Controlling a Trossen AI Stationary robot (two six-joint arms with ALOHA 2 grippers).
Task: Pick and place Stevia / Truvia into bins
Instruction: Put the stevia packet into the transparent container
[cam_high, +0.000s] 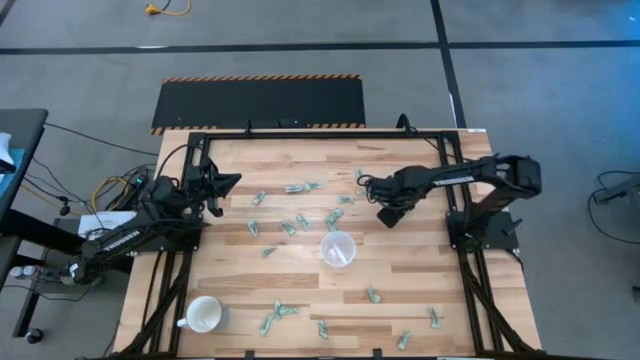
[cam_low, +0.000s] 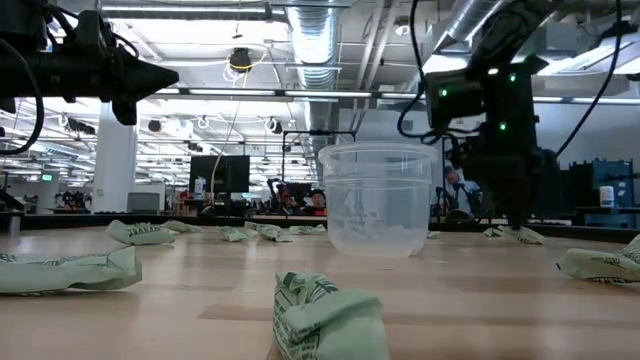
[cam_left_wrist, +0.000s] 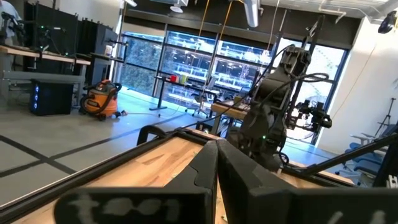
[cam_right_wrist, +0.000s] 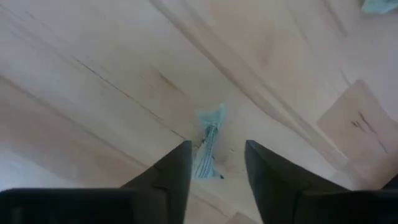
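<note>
Straddling one Stevia sachet (cam_right_wrist: 209, 144) that lies flat on the table (cam_high: 420, 275), the right gripper (cam_right_wrist: 216, 163) has its fingers apart; the left gripper (cam_high: 228, 184) waits shut, well away. The paper sachet looks light, limp and crumpled, so pinching its raised middle seems safest. Roughly eighteen sachets lie scattered; one clear cup (cam_high: 338, 249) stands near the right gripper, and beyond it one white mug (cam_high: 204, 314).

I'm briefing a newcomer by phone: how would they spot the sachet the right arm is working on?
Start at the clear cup mid-table and look toward the right arm. Its right hand points down with jaws open over one green sachet lying between its fingers. Unlike the sachets clustered left of the cup, this one lies alone.
</note>
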